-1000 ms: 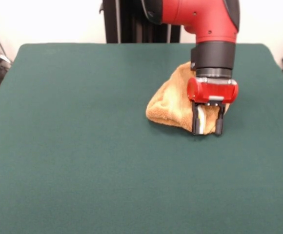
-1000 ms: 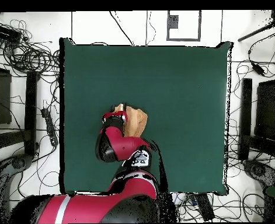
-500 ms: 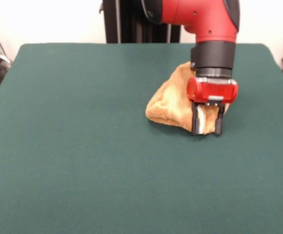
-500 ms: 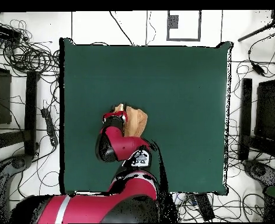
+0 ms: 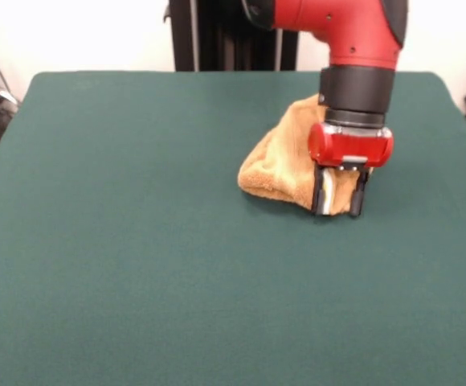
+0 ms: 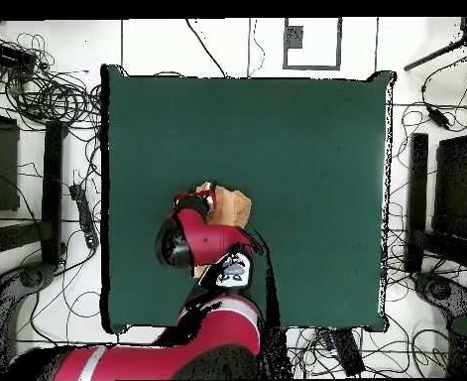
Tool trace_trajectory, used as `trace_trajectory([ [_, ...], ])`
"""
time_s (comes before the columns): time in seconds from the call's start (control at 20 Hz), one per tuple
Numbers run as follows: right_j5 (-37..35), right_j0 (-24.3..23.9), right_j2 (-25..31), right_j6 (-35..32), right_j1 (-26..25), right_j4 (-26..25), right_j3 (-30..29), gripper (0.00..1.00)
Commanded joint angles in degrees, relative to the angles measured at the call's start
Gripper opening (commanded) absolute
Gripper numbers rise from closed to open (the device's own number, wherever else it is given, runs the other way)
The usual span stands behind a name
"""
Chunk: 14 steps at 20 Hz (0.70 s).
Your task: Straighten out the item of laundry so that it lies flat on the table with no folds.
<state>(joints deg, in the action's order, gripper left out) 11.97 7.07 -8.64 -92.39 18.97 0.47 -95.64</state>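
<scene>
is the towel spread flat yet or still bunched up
Still bunched up. The towel sits in a rumpled, folded mound on the table, with the gripper shut on its near edge.

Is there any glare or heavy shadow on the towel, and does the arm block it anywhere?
Front view: even light, no glare, and the towel throws a faint shadow on the table; the gripper hides its right part. Overhead view: the arm covers most of the towel.

**What I cannot see**

My arm (image 6: 192,243) covers most of the towel (image 5: 277,165) from overhead. In front, the gripper (image 5: 339,195) masks the towel's right edge, and the arm's upper part is cropped off.
</scene>
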Motion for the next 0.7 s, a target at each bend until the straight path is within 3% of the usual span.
trace_trajectory([
  [0.05, -30.1, 2.0, 1.6, -4.8, -2.4, 3.4, 0.5, 1.00],
  [0.4, -23.2, -0.7, 4.9, -8.1, -1.4, 1.0, -1.4, 1.00],
  [0.7, -12.2, 0.1, 4.3, -10.8, -3.1, -0.1, -1.4, 1.00],
])
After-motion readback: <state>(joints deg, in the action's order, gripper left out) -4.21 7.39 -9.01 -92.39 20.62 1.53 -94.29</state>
